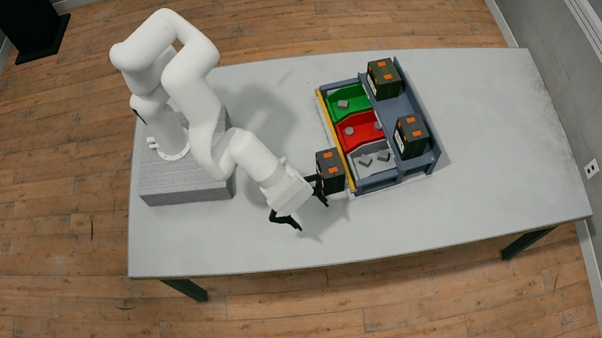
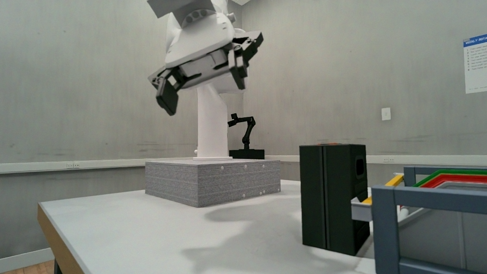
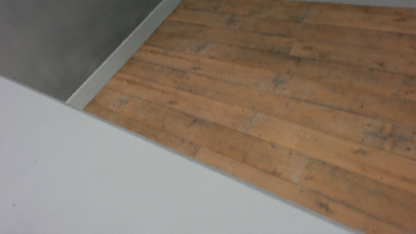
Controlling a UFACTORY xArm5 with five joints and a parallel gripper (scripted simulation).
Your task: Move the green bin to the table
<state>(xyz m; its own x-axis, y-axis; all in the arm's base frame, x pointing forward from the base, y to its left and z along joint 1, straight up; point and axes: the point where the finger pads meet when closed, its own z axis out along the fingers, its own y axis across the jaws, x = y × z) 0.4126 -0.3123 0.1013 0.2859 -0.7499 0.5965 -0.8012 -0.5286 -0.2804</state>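
The green open bin sits in the far slot of the blue-grey shelf, with a grey part in it. A red bin and a grey bin stand beside it, each holding grey parts. In the low side view the green and red rims show behind the shelf frame. My gripper is open and empty, raised above the table, left of the shelf's near end; it also shows high up in the low side view. The wrist view shows only table edge and floor.
A black box with orange tabs stands on the table against the shelf's front rail, close to my gripper. Two more black boxes stand on the shelf's rear part. The arm's grey base block is at the left.
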